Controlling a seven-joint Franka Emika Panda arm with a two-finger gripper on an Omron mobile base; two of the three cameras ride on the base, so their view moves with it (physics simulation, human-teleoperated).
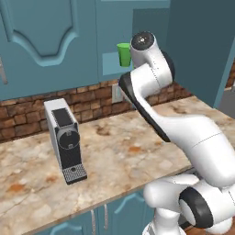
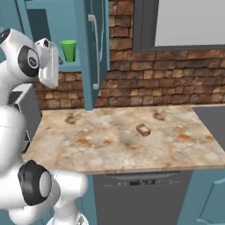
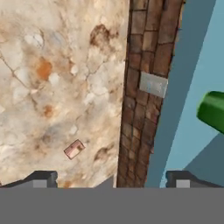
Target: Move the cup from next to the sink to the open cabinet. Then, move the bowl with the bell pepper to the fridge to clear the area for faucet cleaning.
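A teal kitchen with a red-brick backsplash frames your marbled tabletop, where a coffee machine stands at the left and a small reddish block lies near the middle. The cup stands upright on the shelf of the open cabinet, just above the brick. Your gripper is spread wide with nothing between its fingertips; in the hand view the cup sits off to one side and beyond them, apart and untouched. The placing looks done, so the step in hand is likely the retreat: draw the hand straight back out of the cabinet mouth, keep the jaws spread, and avoid any sideways sweep that could tip the tumbler off its shelf or clip the cabinet door. The bowl with the bell pepper is the next errand.
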